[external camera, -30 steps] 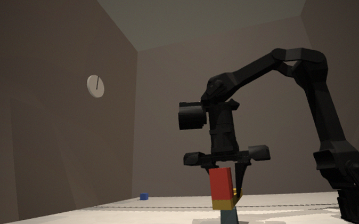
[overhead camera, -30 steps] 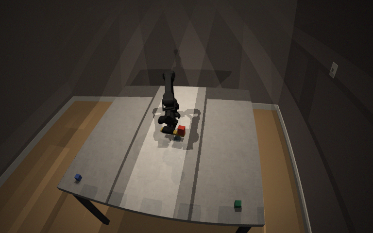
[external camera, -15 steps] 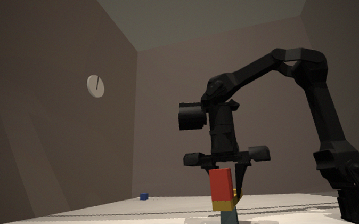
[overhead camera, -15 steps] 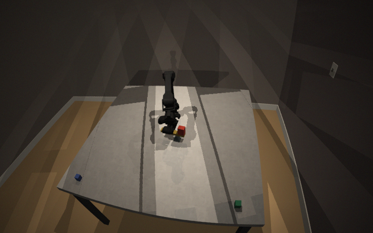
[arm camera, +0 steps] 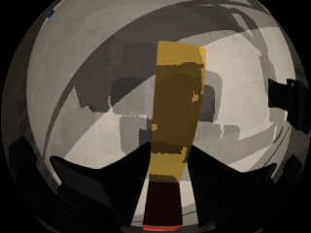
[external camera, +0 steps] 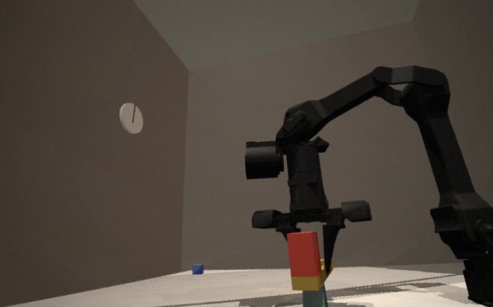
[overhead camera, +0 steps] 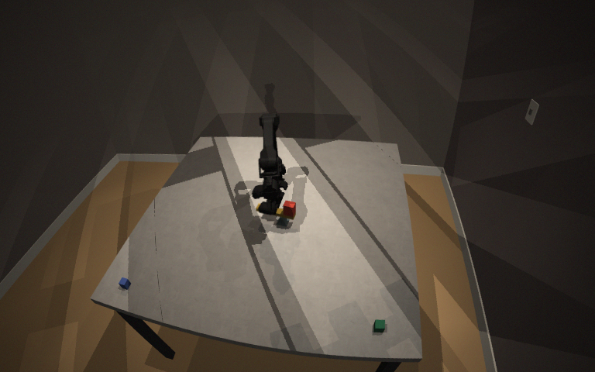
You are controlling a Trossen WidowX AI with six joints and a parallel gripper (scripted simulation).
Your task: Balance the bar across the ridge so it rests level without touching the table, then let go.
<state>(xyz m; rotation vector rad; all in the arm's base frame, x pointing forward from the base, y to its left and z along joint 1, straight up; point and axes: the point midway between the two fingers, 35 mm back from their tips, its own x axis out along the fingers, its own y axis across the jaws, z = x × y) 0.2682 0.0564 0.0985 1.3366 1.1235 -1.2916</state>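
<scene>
My gripper (overhead camera: pixel 271 211) (external camera: pixel 313 266) (arm camera: pixel 169 148) is shut on the yellow bar (overhead camera: pixel 280 211) (external camera: pixel 305 283) (arm camera: pixel 180 54), with one finger on each side of it. A red block (overhead camera: pixel 289 208) (external camera: pixel 304 254) (arm camera: pixel 162 204) sits on one end of the bar and looks slightly tilted in the exterior view. The grey-green ridge (overhead camera: pixel 283 222) (external camera: pixel 315 305) stands on the table under the bar. In the exterior view no gap shows between bar and ridge, but the bar's near end hides the contact. The bar is off the table. Whether it is exactly level I cannot tell.
A blue cube (overhead camera: pixel 124 283) (external camera: pixel 197 269) (arm camera: pixel 50 14) lies near the table's front left corner. A green cube (overhead camera: pixel 379 325) lies near the front right corner. Both are far from the ridge. The arm reaches in from the back of the table (overhead camera: pixel 197 271).
</scene>
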